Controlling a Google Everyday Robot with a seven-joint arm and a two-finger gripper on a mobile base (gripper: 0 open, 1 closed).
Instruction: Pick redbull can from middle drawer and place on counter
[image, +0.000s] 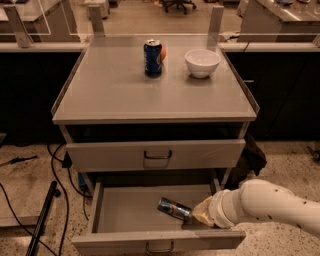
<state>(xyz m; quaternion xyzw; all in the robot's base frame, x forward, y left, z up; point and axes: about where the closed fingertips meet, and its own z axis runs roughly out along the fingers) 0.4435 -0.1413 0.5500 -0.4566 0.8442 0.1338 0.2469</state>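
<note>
The redbull can (174, 208) lies on its side inside the open middle drawer (125, 215), right of centre. My gripper (199, 214) reaches into the drawer from the right on a white arm, its tip right beside the can's right end. The counter (125, 90) is the flat grey cabinet top above, with low raised edges.
A wider dark-blue soda can (152, 57) with an orange object behind it and a white bowl (202, 62) stand at the counter's back. The drawer above (156, 154) is closed. Cables and a dark rod (42, 215) lie on the floor at left.
</note>
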